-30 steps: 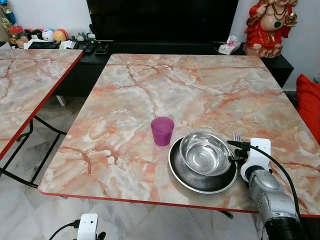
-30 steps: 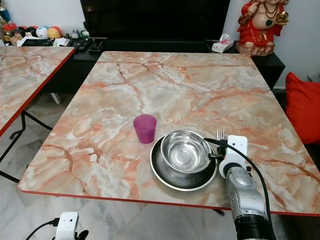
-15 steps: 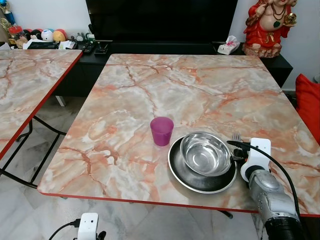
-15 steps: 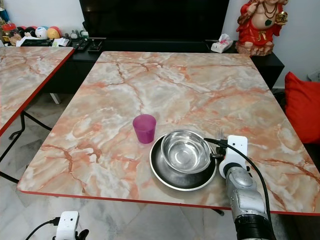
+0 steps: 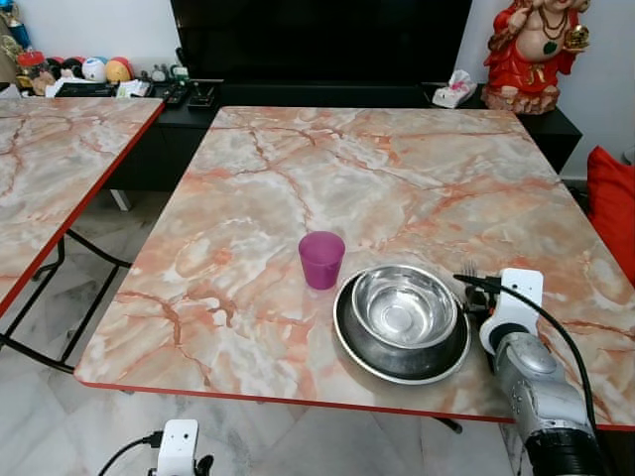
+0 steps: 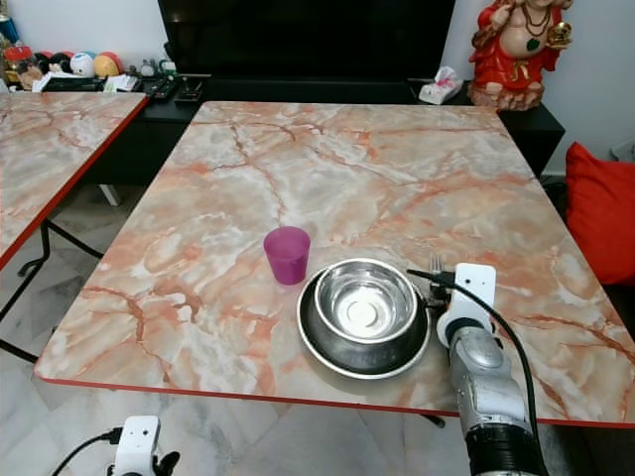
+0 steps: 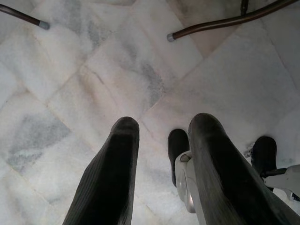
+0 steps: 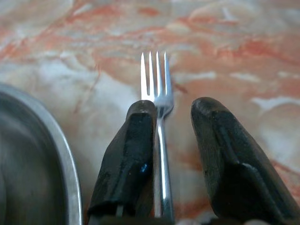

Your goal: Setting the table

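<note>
**Fork down beside the plate, setting nearly laid**

While the marble desk (image 5: 298, 188) carries most of one place setting, the job looks close to done. A dark plate (image 5: 402, 342) sits near the front edge with a steel bowl (image 5: 405, 306) nested in it, and a purple cup (image 5: 321, 260) stands just beside the plate's far left rim. The fork (image 8: 157, 89) lies flat on the desk right of the plate, tines pointing away. The right hand (image 8: 171, 154) straddles its handle with fingers spread, one finger (image 8: 129, 154) against the handle, not clamping it. The left hand (image 7: 161, 173) hangs spread over the floor. Withdrawing the right arm seems all that remains.

Against a second ago, the bowl has settled level in the plate, and the right hand sits slightly further right.
</note>
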`<state>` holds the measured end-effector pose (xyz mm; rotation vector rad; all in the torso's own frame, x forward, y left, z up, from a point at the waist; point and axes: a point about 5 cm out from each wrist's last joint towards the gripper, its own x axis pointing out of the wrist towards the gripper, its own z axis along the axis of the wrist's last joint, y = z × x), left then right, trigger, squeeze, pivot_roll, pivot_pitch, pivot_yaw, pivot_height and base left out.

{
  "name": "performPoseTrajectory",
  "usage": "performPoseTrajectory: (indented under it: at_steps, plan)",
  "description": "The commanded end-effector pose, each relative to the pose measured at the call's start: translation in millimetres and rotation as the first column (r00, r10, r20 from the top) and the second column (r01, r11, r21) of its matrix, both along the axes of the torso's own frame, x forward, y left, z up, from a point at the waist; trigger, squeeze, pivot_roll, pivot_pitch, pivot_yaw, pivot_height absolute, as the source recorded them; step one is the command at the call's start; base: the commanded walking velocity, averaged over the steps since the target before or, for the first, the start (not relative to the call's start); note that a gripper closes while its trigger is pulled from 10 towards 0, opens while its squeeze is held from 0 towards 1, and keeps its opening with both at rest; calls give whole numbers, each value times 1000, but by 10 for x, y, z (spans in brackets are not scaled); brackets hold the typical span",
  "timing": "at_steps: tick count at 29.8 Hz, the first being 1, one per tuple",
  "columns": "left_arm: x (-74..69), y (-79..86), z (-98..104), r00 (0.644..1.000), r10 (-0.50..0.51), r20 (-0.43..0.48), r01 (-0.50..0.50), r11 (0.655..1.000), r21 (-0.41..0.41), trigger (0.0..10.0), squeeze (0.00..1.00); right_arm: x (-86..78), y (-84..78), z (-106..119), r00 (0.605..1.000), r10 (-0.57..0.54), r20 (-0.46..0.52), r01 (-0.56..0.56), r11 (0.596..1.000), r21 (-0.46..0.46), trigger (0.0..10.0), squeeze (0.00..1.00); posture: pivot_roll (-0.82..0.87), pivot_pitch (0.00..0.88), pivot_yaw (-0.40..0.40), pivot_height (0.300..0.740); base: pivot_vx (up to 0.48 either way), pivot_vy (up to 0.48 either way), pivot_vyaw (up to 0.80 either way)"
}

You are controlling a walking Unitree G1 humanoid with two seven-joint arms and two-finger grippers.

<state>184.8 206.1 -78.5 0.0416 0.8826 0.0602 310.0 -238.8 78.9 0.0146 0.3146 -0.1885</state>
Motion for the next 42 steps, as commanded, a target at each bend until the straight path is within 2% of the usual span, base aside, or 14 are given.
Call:
performPoseTrajectory:
  at_steps: [1, 11, 13, 15, 17, 23, 33, 42]
  plan:
    - [-66, 38, -26, 1000, -18, -26, 18, 1000, 10, 10000, 0, 42, -9, 132, 998, -11, 68, 11, 1000, 0, 10000, 0, 25, 25, 13, 736, 0, 0, 0]
    - [-99, 46, -38, 999, -23, -30, 23, 1000, 11, 10000, 0, 43, -21, 167, 994, -26, 105, 30, 999, -41, 10000, 0, 27, 25, 14, 736, 0, 0, 0]
    - [-92, 41, -36, 999, -25, -29, 25, 1000, 12, 10000, 0, 42, -48, 247, 984, -42, 174, 56, 996, -76, 10000, 0, 27, 25, 14, 736, 0, 0, 0]
    - [-81, 35, -32, 999, -25, -26, 26, 1000, 12, 10000, 0, 30, -71, 370, 961, -62, 271, 88, 993, -84, 10000, 0, 28, 26, 13, 736, 0, 0, 0]
    - [-72, 31, -28, 999, -27, -23, 27, 1000, 12, 10000, 0, 11, -64, 438, 944, -62, 326, 96, 991, -90, 10000, 0, 26, 24, 13, 736, 0, 0, 0]
    - [-53, 19, -20, 1000, -28, -15, 28, 1000, 11, 10000, 0, -89, -3, 527, 900, -57, 432, 104, 991, -86, 10000, 0, 25, 20, 14, 736, 0, 0, 0]
    - [-55, 15, -23, 1000, -12, -15, 12, 1000, 3, 10000, 0, -175, 42, 539, 871, -56, 487, 109, 991, -81, 10000, 0, 27, 0, -6, 736, 0, 0, 0]
    - [-87, 31, -33, 1000, 14, -13, -14, 1000, -1, 10000, 0, -51, 89, 650, 853, -11, 521, 65, 994, -87, 10000, 0, 35, 0, -24, 736, 0, 62, 0]
